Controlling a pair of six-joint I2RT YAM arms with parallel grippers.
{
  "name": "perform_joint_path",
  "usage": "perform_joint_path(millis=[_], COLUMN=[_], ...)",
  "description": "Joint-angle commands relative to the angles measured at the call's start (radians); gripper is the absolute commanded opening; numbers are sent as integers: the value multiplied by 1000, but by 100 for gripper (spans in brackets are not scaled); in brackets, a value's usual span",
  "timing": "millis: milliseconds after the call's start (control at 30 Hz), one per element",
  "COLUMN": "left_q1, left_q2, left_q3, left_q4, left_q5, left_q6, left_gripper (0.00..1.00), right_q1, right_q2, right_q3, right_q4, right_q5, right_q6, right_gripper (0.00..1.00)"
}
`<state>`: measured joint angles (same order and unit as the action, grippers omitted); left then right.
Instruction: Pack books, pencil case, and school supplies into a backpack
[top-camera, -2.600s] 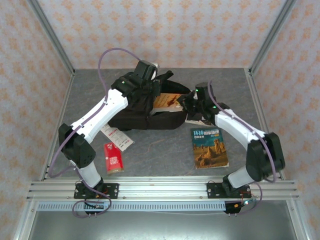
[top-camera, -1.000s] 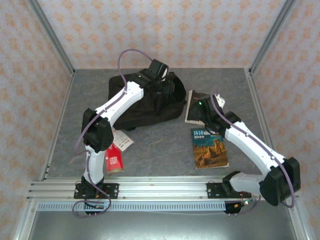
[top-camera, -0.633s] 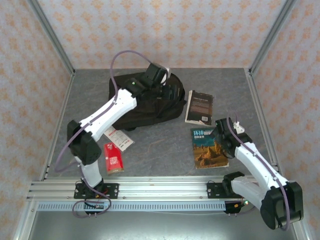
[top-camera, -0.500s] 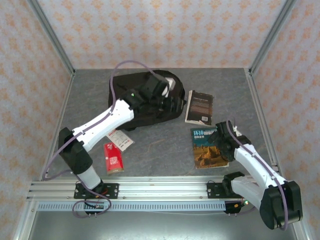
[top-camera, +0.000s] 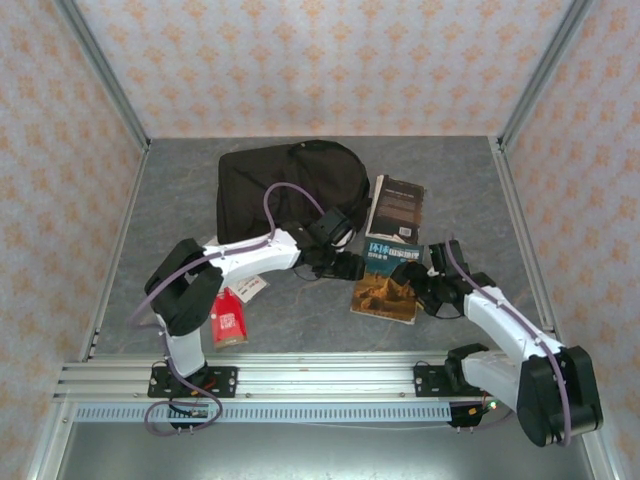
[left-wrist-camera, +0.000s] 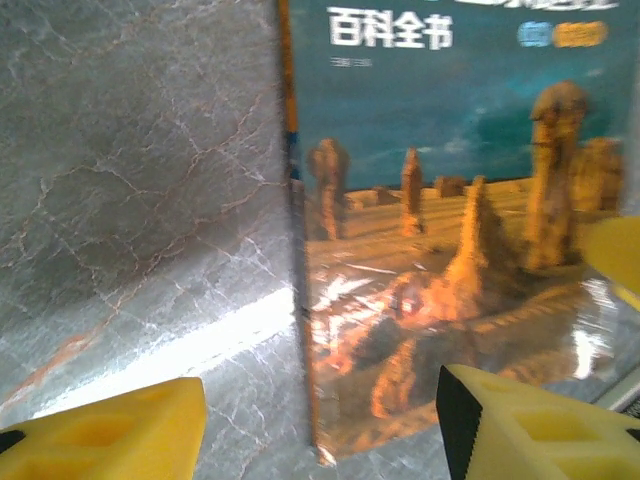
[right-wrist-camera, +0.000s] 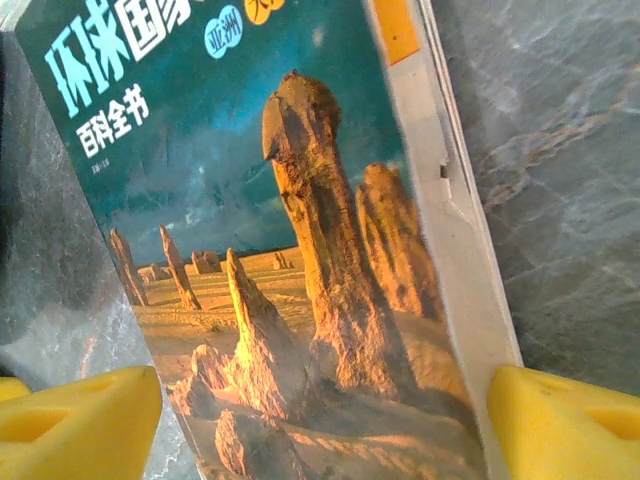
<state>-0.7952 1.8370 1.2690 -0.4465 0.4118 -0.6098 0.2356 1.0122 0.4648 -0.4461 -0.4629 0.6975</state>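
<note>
While the backpack (top-camera: 290, 185) waits with the desert book (top-camera: 388, 283) lying just off its near right corner, the step in hand seems to be gripping that book. Left gripper (top-camera: 349, 267) spreads its fingers (left-wrist-camera: 105, 428) astride the spine edge, pinching nothing. Right gripper (top-camera: 426, 288), farther from the backpack, is likewise spread at the opposite edge, so both likely must close next.

Black fabric backpack (top-camera: 290, 185), black book (top-camera: 396, 207) with pale, probably white, lettering, desert book (top-camera: 388, 282) with teal sky over orange-yellow rock pillars, red packet (top-camera: 227, 322), white-and-red card (top-camera: 250, 288), grey marble-veined table (top-camera: 170, 220), peach walls (top-camera: 330, 70) with orange floral motifs.
</note>
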Motion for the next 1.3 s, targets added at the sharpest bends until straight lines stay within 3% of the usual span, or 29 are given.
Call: perform_joint_path(millis=[0, 100, 300, 500, 633, 967, 1067, 1200, 1267], left_q1=[-5, -5, -5, -5, -5, -6, -7, -8, -7], left_q2=[43, 66, 140, 156, 175, 200, 210, 227, 223], left_q3=[26, 51, 76, 77, 93, 96, 95, 105, 102], left_q4=[18, 8, 45, 78, 87, 103, 116, 126, 127], left_q5=[-10, -37, -13, 6, 24, 45, 58, 92, 103], left_q6=[-17, -8, -24, -41, -51, -64, -73, -83, -87], left_gripper=[62, 61, 57, 55, 53, 50, 49, 49, 49], right_q1=[2, -2, -3, -4, -5, -4, -4, -5, -4], right_q2=[-51, -42, 85, 29, 76, 261, 326, 375, 333], right_q3=[18, 15, 38, 49, 92, 145, 153, 147, 122], right_q4=[-138, -110, -15, -43, -93, -31, -11, 47, 69], right_q5=[192, 232, 153, 236, 347, 334, 283, 77, 35], right_q6=[-23, -14, -30, -45, -52, -91, -105, -122, -105], right_gripper=[92, 95, 91, 91, 95, 96, 90, 75, 66])
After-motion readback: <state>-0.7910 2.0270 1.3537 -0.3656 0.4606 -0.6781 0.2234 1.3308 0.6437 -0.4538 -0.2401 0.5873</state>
